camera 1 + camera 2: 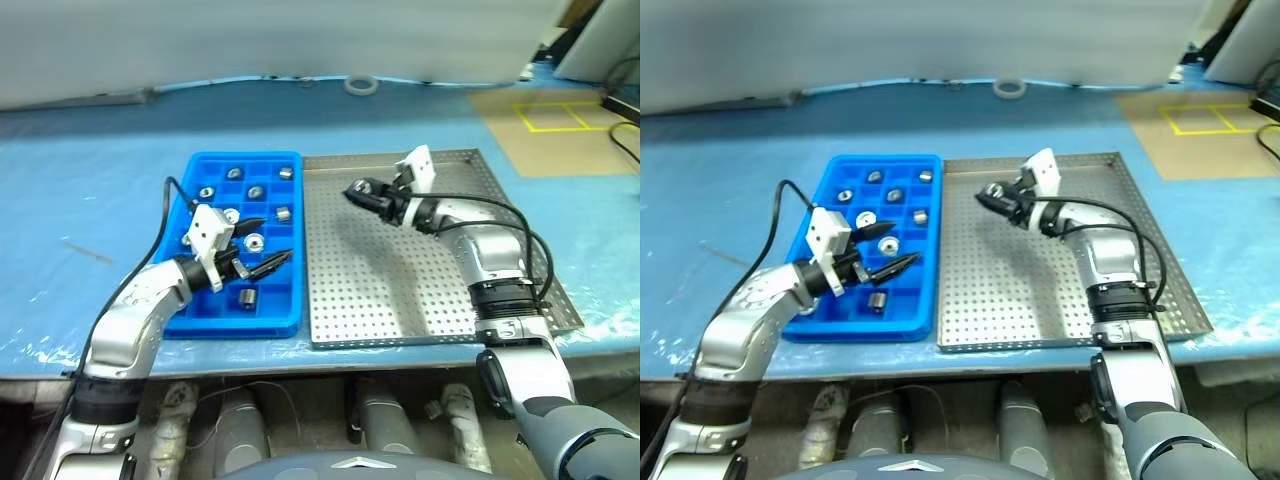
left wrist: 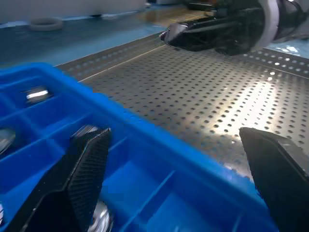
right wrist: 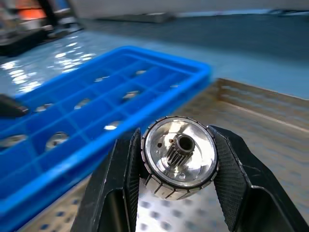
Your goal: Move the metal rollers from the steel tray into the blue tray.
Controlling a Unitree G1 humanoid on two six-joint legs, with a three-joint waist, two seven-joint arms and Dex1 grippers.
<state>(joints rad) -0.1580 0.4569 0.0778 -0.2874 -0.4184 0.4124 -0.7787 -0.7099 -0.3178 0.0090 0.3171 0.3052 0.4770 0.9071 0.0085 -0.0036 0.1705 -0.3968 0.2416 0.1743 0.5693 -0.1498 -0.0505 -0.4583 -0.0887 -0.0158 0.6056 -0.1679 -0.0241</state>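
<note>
The right wrist view shows the right gripper clamping a metal roller; the left gripper gapes wide above the blue tray.

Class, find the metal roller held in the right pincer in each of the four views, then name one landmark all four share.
Left eye view: roller over the steel tray's far part.
Right eye view: same spot, right of the blue tray.
Left wrist view: only a glint at the tips of the right pincer.
Right wrist view: centre, gripped.
Shared landmark: blue tray.
</note>
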